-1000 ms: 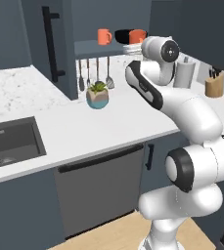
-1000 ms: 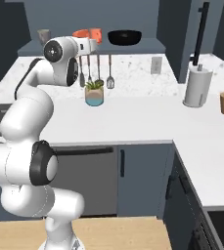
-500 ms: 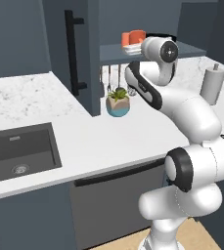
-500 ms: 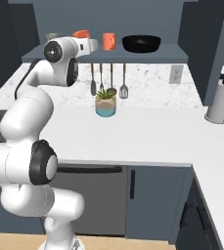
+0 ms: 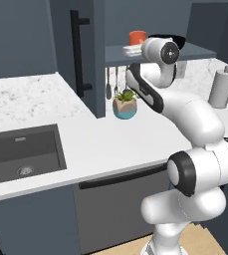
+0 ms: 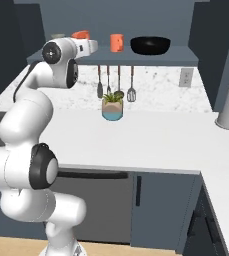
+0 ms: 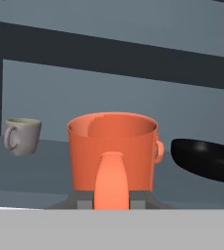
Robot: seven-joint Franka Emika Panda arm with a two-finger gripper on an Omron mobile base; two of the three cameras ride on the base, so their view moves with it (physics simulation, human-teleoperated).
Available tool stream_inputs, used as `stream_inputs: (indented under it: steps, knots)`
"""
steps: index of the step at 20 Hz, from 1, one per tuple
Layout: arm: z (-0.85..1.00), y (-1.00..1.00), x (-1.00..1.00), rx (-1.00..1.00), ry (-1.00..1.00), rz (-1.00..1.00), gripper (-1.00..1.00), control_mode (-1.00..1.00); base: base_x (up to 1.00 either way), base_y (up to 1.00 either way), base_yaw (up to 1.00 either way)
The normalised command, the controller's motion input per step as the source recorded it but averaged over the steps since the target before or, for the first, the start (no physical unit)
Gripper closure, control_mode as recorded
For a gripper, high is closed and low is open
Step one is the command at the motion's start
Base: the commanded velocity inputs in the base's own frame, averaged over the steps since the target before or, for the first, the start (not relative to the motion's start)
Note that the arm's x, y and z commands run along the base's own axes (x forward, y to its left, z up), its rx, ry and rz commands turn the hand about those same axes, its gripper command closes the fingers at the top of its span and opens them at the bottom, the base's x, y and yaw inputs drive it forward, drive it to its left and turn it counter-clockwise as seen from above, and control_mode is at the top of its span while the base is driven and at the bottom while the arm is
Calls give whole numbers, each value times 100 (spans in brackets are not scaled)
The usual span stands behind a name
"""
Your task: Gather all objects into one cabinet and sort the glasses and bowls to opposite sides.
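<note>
Firmly closed claw (image 7: 112,201) gripping orange mug (image 7: 112,151)

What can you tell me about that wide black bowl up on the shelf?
The wide, shallow, glossy black bowl sits upright at the right end of the open slate-blue shelf, above the white counter. It looks smooth and dark throughout, clearly broader than the bright orange mug standing apart to its left. Nothing touches it but the shelf.

An orange mug (image 7: 112,156) is seen upright close ahead, its handle (image 7: 112,180) turned toward the camera and pinched between the gripper (image 7: 112,199) tips. A grey-green cup (image 7: 22,136) is set farther left; a black bowl (image 7: 207,159) lies to the right.
</note>
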Motion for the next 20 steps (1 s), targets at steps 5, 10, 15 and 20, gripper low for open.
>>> stream_inputs:
  steps: [5,10,15,20]
  knots:
    - [0,0,0,0,0,0,100,100,9,0,0]
    - [0,0,0,0,0,0,100,100,29,0,0]
    - [0,0,0,0,0,0,100,100,12,0,0]
    - [-4,0,8,0,4,0,100,-100,0,0,0]
